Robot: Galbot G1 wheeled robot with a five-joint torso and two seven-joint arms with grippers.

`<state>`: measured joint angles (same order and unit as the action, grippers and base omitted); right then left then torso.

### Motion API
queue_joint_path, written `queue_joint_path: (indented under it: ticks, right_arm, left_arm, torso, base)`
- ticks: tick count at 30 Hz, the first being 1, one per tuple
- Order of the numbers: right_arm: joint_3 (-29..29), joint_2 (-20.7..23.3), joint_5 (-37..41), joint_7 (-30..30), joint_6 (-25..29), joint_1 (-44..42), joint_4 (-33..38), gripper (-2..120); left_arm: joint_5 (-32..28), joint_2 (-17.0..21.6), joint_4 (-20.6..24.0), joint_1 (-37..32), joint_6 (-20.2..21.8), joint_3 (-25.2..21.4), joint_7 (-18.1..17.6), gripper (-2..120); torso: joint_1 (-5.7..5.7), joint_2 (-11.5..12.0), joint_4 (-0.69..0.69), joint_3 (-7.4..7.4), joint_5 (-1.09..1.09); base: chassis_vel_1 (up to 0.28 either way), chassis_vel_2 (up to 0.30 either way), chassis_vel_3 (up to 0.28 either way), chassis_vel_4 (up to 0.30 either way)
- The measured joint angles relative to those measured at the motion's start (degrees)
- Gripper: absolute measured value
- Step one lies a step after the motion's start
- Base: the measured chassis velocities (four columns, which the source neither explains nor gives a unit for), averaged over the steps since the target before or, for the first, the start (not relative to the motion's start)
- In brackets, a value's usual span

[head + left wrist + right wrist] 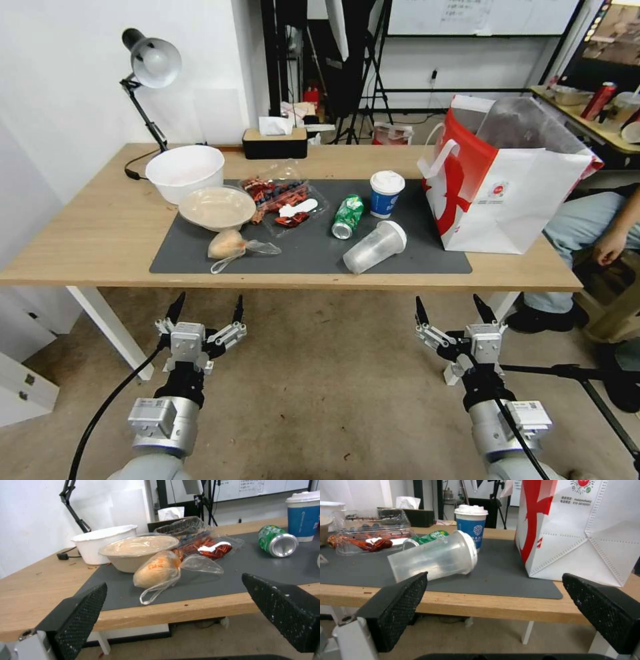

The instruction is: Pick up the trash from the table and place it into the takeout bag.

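Observation:
Trash lies on the dark grey mat of the wooden table: a clear plastic cup on its side, a green soda can on its side, an upright blue-white lidded cup, a knotted clear bag, a lidded beige bowl and a clear food tray; a white bowl is on the bare wood left of the mat. The takeout bag stands open at the mat's right end. My left gripper and right gripper hang open in front of the table's front edge, holding nothing.
A grey desk lamp and a black tissue box stand at the table's back. A seated person is beside the right end. A tripod leg runs along the floor near my right arm.

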<state>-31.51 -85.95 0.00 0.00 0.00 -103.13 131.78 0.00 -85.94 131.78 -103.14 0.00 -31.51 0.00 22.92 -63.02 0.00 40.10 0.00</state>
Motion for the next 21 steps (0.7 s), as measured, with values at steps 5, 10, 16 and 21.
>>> queue_joint_path:
  ticks: [5, 10, 16, 21]
  right_arm:
    - [0.00, 0.00, 0.00, 0.00, 0.00, 0.00, 0.00, 100]
    - [0.00, 0.00, 0.00, 0.00, 0.00, 0.00, 0.00, 100]
    - [0.00, 0.00, 0.00, 0.00, 0.00, 0.00, 0.00, 100]
    - [0.00, 0.00, 0.00, 0.00, 0.00, 0.00, 0.00, 100]
  left_arm:
    - [0.00, 0.00, 0.00, 0.00, 0.00, 0.00, 0.00, 100]
    - [0.00, 0.00, 0.00, 0.00, 0.00, 0.00, 0.00, 100]
    - [0.00, 0.00, 0.00, 0.00, 0.00, 0.00, 0.00, 100]
    - [0.00, 0.00, 0.00, 0.00, 0.00, 0.00, 0.00, 100]
  torso:
    - [0.00, 0.00, 0.00, 0.00, 0.00]
    - [0.00, 0.00, 0.00, 0.00, 0.00]
    - [0.00, 0.00, 0.00, 0.00, 0.00]
    - [0.00, 0.00, 0.00, 0.00, 0.00]
  base:
    - [0.000, 0.000, 0.000, 0.000]
    - [0.000, 0.000, 0.000, 0.000]
    - [0.000, 0.000, 0.000, 0.000]
    - [0.000, 0.000, 0.000, 0.000]
